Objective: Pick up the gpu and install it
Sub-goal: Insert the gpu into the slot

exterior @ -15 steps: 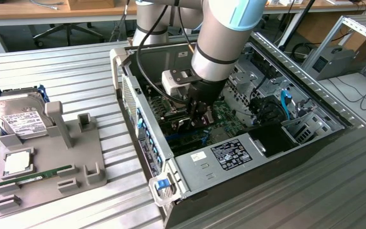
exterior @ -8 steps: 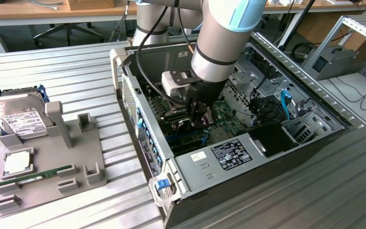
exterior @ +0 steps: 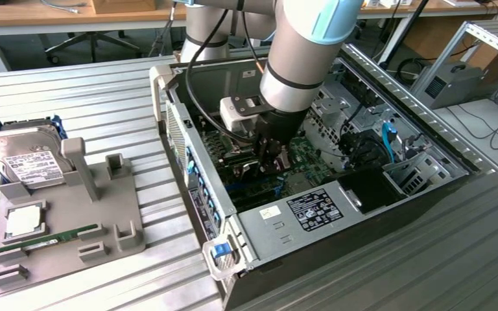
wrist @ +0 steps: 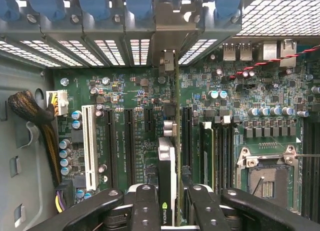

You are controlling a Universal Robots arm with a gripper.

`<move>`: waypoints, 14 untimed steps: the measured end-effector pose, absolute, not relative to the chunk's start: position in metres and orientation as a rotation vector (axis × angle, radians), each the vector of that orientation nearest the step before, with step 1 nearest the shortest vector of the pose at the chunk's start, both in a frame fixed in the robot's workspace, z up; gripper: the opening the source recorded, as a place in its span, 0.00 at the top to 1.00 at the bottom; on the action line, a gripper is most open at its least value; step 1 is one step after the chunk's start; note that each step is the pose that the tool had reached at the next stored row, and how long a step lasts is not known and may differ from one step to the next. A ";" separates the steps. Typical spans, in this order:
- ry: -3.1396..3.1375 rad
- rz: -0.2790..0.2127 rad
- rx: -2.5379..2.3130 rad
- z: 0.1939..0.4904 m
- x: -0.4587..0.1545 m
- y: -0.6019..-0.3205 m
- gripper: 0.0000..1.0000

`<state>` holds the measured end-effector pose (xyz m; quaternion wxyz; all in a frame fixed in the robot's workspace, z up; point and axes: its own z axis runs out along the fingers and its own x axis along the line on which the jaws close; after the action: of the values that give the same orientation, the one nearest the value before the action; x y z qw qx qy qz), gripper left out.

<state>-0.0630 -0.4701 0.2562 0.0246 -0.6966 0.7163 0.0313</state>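
Arm reaches down into the open computer case (exterior: 318, 214), which lies on its side on the ribbed metal counter (exterior: 85, 97).

Claw (wrist: 167, 201) is clamped on the gpu (wrist: 166, 161), one finger on either face. The card stands on edge, upright over the motherboard (wrist: 125, 91), among the long black expansion slots and right of the white slot (wrist: 90, 146) in the wrist view. Its metal bracket end meets the far rear slot openings under the blue latches (wrist: 95, 3). Cannot tell whether the card edge is seated.

At the exterior view's left, well apart from the case, a grey holder (exterior: 102, 220) carries a hard drive (exterior: 28, 159) and a green RAM stick (exterior: 46, 241).
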 end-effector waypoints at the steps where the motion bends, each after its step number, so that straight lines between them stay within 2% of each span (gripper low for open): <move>1: 2.216 0.097 -2.155 0.256 -0.063 -0.470 0.73; 14: 2.216 0.097 -2.155 0.255 -0.063 -0.470 0.73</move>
<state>-0.0632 -0.4701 0.2548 0.0247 -0.6966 0.7163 0.0312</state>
